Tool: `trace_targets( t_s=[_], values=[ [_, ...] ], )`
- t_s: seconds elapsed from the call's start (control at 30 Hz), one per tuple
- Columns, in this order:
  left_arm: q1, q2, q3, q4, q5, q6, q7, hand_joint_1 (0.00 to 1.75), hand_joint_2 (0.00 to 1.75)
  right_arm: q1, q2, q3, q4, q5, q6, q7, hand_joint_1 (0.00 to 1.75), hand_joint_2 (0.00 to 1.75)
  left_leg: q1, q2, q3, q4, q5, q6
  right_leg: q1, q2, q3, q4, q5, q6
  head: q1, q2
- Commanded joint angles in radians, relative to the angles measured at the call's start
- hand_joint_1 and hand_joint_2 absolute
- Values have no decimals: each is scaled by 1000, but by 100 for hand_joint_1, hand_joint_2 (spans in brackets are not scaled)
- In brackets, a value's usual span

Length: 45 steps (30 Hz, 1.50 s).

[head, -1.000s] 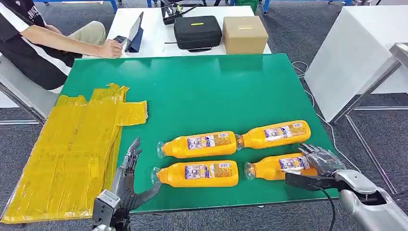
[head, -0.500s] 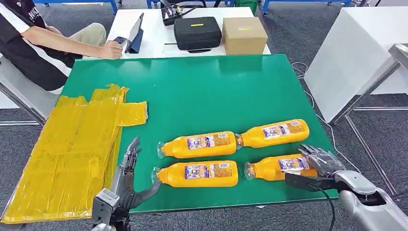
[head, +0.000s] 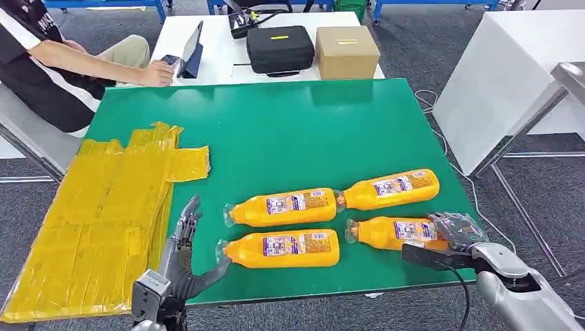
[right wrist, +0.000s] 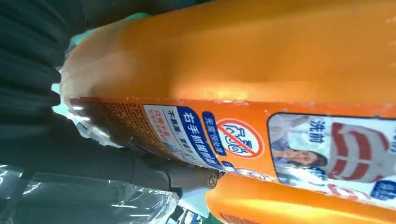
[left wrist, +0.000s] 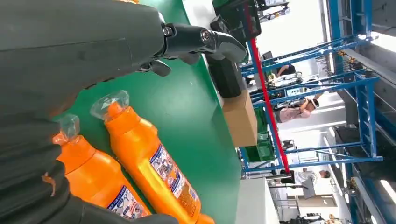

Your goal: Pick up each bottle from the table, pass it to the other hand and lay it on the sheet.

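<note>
The right hand (head: 459, 231), low at the right of the head view, is wrapped over the base end of the near-right orange bottle (head: 397, 233), its dark fingers (head: 448, 224) lying over the bottle's rear; the bottle lies flat on the green counter (head: 296, 131). In the right wrist view the same bottle (right wrist: 261, 70) fills the frame, pressed against the hand's dark fingers (right wrist: 93, 154).

The left hand (head: 181, 256) sits at the lower left of the head view, fingers spread and pointing up the frame, thumb out to the side, holding nothing. It hovers above the near edge of the counter between the yellow sheet (head: 103, 214) and the near-left orange bottle (head: 279, 249).

Four bottles lie on their sides in two rows, caps toward the left of the frame. The far-left orange bottle (head: 283, 207) and the far-right orange bottle (head: 390, 188) lie almost end to end in the back row.

The crumpled sheet covers the counter's left side and hangs over its edge.

At the top of the frame, a white table (head: 214, 41) carries a black case (head: 281, 47), a cardboard box (head: 347, 50) and a tablet (head: 193, 47). A seated person (head: 48, 65) at upper left reaches an arm onto it.
</note>
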State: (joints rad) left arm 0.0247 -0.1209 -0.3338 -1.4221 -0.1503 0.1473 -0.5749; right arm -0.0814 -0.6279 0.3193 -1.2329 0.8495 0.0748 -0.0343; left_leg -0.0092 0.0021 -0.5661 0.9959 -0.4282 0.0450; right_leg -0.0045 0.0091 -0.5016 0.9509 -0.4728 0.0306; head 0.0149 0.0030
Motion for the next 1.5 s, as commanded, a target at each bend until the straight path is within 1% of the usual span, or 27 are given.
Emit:
trace_targets(
  t_s=[0.03, 0.2, 0.37, 0.4, 0.5, 0.53, 0.6, 0.63, 0.93, 1.03, 1.1, 1.13, 1.2, 1.23, 1.33, 1.47, 1.5],
  values=[
    [-3, 7, 17, 17, -2, 1, 7, 0, 175, -6, 124, 28, 128, 21, -27, -23, 175, 175, 3, 1, 1, -1, 0, -2, 3, 1, 2, -3, 1, -1, 0, 0],
    [7, 3, 25, 5, -7, 4, 10, 0, 175, 1, 142, -4, 112, 19, -59, -38, 175, 175, 3, 6, 0, -3, 1, -4, 3, 4, 0, -4, 3, -2, 0, 0],
    [12, -2, 31, 1, -16, -2, 20, 0, 175, 59, 154, -69, 21, -22, -114, -50, 175, 175, 3, 8, 1, -2, 0, -4, 3, 5, 0, -2, 3, -4, 0, 0],
    [13, -3, 31, 1, -16, -2, 20, 0, 175, 62, 156, -68, 18, -22, -114, -50, 175, 175, 3, 5, 0, -2, 1, -5, 2, 3, -1, -2, 3, -5, 0, 0],
    [13, -3, 31, 1, -16, -2, 20, 0, 175, 65, 154, -69, 11, -21, -115, -50, 175, 175, 3, 5, 1, -1, 0, -3, 3, 4, 1, -2, 2, -4, 0, 0],
    [13, -3, 31, 1, -16, -2, 20, 0, 175, 65, 154, -69, 11, -21, -115, -50, 175, 175, 2, 4, 0, -2, 0, -3, 2, 3, 0, -2, 2, -4, 0, 0],
    [13, -3, 31, 1, -16, -2, 20, 0, 175, 65, 154, -69, 11, -21, -115, -50, 175, 175, 3, 4, -1, -1, 1, -3, 3, 3, 9, -2, 2, -4, 0, 0],
    [13, -3, 31, 1, -16, -2, 20, 0, 175, 65, 154, -69, 11, -21, -115, -50, 175, 175, 2, 4, 0, -1, 1, -3, 3, 3, 10, -2, 2, -4, 0, 0],
    [13, -3, 31, 1, -16, -2, 20, 0, 175, 65, 154, -69, 11, -21, -115, -50, 175, 175, 3, 3, -4, -1, 2, -4, 3, 2, 6, -2, 3, -4, 0, 0],
    [13, -3, 31, 1, -16, -2, 20, 0, 175, 65, 154, -69, 11, -21, -115, -50, 175, 175, 3, 4, -3, -1, 1, -2, 3, 3, 6, -2, 3, -4, 0, 0],
    [14, -7, 36, 1, -26, -9, 26, 0, 175, 89, 170, -112, -19, -42, -137, -40, 175, 175, 2, 4, -3, -1, 1, -3, 2, 3, 6, -2, 3, -4, 0, 0],
    [19, -10, 40, 1, -36, -13, 31, 0, 175, 99, 191, -151, -35, -39, -161, -6, 175, 175, 2, 3, -3, -1, 1, -3, 2, 2, 6, -2, 3, -4, 0, 0],
    [25, -10, 42, 7, -45, -13, 32, 0, 175, 108, 236, -213, -43, -49, -176, 2, 175, 175, 3, 3, -3, -1, 1, -3, 3, 2, 6, -2, 2, -4, 0, 0],
    [29, -5, 39, 14, -49, -11, 32, 0, 175, 111, 259, -246, -44, -68, -206, 3, 175, 175, 2, 4, -3, -1, 1, -3, 2, 3, 6, -2, 3, -4, 0, 0],
    [33, 15, 33, 33, -45, 11, 22, 0, 175, 111, 306, -318, -45, -160, -257, -33, 175, 175, 2, 4, -4, -1, 1, -3, 3, 3, 6, -2, 3, -4, 0, 0],
    [20, 41, 12, 63, -27, 30, 11, 0, 175, 121, 356, -387, -54, -287, -294, -103, 175, 175, 2, 3, -6, -2, 1, -4, 2, 2, 4, -2, 3, -5, 0, 0],
    [9, 55, -4, 88, -10, 49, 5, 0, 175, 93, 401, -424, -11, -340, -348, -137, 175, 175, 2, 3, -8, -2, 2, -3, 2, 1, 2, -2, 3, -4, -1, 0]
  ],
)
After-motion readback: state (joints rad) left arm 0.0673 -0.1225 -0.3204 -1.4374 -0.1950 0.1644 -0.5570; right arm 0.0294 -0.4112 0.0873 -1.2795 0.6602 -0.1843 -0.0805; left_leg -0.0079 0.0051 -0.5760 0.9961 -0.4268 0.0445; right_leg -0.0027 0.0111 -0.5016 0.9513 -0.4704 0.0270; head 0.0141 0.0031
